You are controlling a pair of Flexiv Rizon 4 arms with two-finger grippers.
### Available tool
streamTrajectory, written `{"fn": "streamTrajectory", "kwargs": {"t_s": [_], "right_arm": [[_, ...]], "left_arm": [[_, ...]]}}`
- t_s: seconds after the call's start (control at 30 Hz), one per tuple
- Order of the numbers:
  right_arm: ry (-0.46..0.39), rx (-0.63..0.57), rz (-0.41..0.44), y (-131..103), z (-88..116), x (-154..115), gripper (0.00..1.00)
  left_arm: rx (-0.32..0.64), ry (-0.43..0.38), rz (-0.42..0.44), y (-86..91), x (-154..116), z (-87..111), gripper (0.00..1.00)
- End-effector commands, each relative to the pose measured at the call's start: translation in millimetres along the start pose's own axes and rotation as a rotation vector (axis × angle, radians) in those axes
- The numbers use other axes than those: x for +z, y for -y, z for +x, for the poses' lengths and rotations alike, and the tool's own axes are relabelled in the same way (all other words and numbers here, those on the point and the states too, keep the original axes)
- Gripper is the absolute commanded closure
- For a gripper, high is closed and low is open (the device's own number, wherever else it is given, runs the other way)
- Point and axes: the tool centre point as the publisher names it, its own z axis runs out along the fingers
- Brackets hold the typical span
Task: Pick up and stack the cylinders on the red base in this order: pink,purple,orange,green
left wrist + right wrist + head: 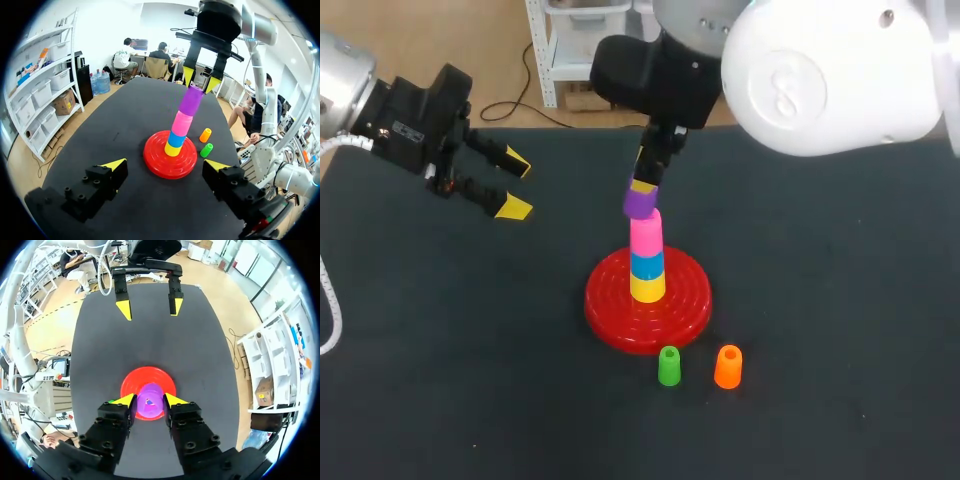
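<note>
My right gripper (150, 400) pinches the purple cylinder (641, 201) (2nd in order, tilted) atop the pink cylinder (646, 233); I'd level it before pressing down. My left gripper (516, 187) hangs spread.

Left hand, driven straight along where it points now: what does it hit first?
Probably the yellow cylinder standing on the red base. Depth is unclear, so the base's near rim could come first.

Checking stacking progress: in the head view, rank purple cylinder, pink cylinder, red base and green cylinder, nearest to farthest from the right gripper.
1. purple cylinder, between the right gripper fingers.
2. pink cylinder, just under it.
3. red base, lower still, on the table.
4. green cylinder, standing beside the base's near rim.
</note>
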Motion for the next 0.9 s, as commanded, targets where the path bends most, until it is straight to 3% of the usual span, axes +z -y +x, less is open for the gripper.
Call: {"fn": "streamTrajectory", "kwargs": {"t_s": [0.03, 0.43, 0.7, 0.9], "right_arm": [[0.004, 0.001, 0.003, -1.0, 1.4, 0.0, 1.00], [0.004, 0.001, 0.003, -1.0, 1.4, 0.0, 1.00], [-0.118, -0.014, 0.016, -2.4, -1.0, 2.4, 1.00], [-0.141, -0.032, 0.019, -4.5, -3.0, 4.1, 1.00]], "left_arm": [[0.002, 0.003, -0.001, 0.1, 0.1, 1.1, 0.00], [0.002, 0.003, -0.001, 0.1, 0.1, 1.1, 0.00], [0.002, 0.003, -0.001, 0.1, 0.1, 1.1, 0.00], [0.002, 0.003, -0.001, 0.1, 0.1, 1.1, 0.00]]}}
